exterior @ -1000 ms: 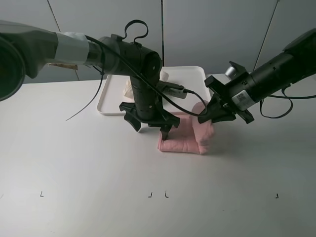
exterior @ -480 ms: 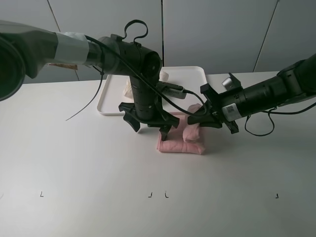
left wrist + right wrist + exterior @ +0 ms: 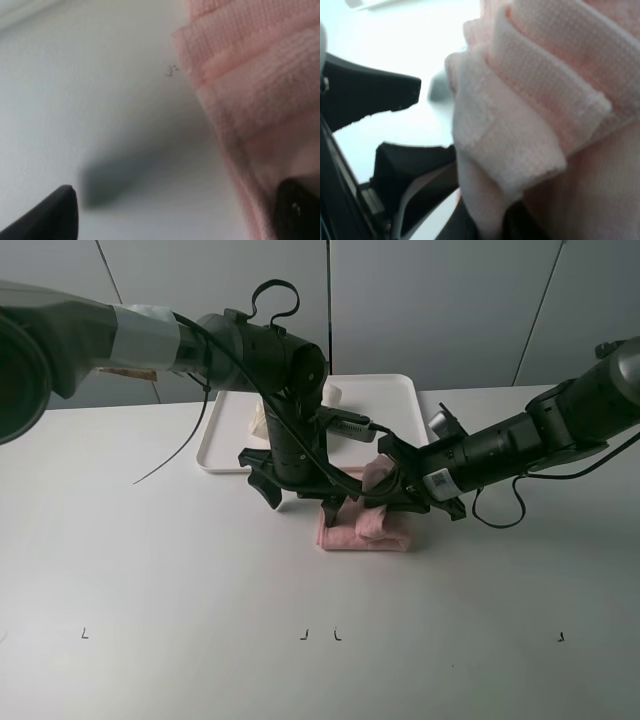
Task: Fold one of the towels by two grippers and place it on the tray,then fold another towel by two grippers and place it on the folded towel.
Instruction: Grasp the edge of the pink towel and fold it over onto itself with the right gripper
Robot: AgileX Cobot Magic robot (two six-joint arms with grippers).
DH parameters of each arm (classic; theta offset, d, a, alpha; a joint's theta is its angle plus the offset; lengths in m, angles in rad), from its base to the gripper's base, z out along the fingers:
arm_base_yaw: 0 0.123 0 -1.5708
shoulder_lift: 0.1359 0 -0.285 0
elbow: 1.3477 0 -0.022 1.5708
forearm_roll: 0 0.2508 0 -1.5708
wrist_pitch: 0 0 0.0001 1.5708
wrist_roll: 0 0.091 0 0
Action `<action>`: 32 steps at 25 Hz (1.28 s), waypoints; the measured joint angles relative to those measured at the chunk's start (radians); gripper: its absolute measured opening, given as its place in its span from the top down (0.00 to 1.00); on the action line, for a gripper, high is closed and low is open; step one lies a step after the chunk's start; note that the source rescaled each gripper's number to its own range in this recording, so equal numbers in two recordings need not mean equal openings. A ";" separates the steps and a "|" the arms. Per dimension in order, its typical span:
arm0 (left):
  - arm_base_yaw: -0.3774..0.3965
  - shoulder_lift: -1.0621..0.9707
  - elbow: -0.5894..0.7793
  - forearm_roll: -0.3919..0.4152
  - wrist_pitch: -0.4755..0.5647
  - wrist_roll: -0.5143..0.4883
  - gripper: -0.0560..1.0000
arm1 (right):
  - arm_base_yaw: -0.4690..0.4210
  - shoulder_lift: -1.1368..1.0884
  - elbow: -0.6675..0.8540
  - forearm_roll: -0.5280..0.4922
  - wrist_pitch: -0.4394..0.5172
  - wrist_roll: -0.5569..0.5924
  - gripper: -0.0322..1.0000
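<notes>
Right gripper swung low toward left, jaws pinched on pink towel edge, folding it over on worktop. Left gripper jaws wide, pinning other end. Cream towel already on tray.

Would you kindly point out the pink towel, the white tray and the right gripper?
pink towel (image 3: 355, 537): exterior high view, flat lower layer.
white tray (image 3: 392, 400): exterior high view, bare floor.
right gripper (image 3: 377, 483): exterior high view, between its fingers.

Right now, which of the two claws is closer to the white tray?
The left gripper. It stands open just in front of the tray, over the pink towel's left end. The right gripper, shut on that towel's folded-over edge, sits farther right.
</notes>
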 joint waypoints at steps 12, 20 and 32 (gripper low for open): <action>0.020 -0.007 -0.103 0.006 0.082 0.046 0.00 | 0.000 0.002 0.000 0.008 -0.017 -0.008 0.42; 0.111 -0.027 -0.318 0.002 0.203 0.097 0.00 | 0.000 0.002 0.000 0.019 0.016 -0.011 0.45; 0.130 -0.027 -0.398 0.006 0.219 0.164 0.00 | 0.000 0.002 0.001 0.140 0.164 -0.086 0.13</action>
